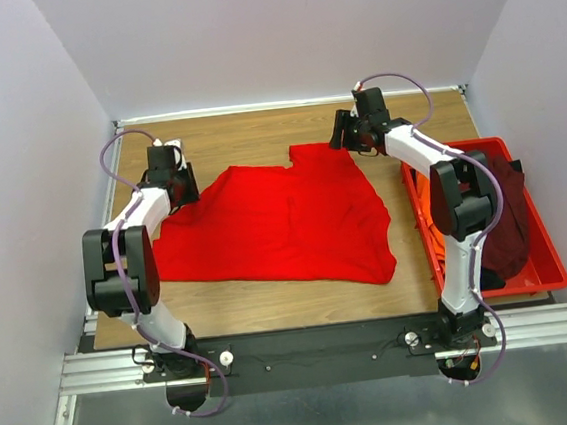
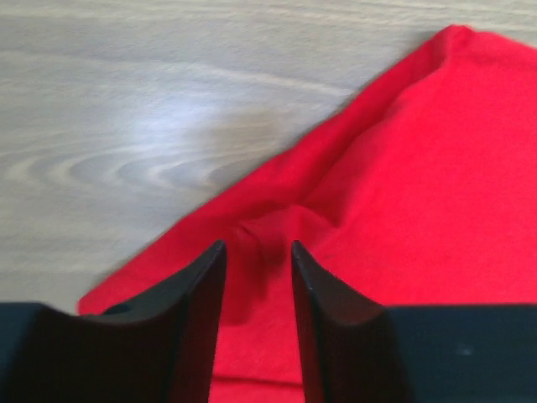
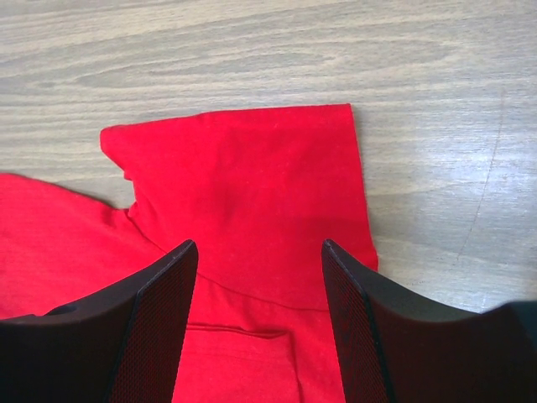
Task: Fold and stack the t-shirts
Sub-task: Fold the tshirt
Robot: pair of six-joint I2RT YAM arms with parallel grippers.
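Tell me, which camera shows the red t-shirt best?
The top external view: it shows the whole red t-shirt spread out. The left wrist view shows only a bunched edge, the right wrist view only a sleeve.

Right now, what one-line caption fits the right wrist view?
Open right gripper hovering over a corner of the red t-shirt lying on the wooden table.
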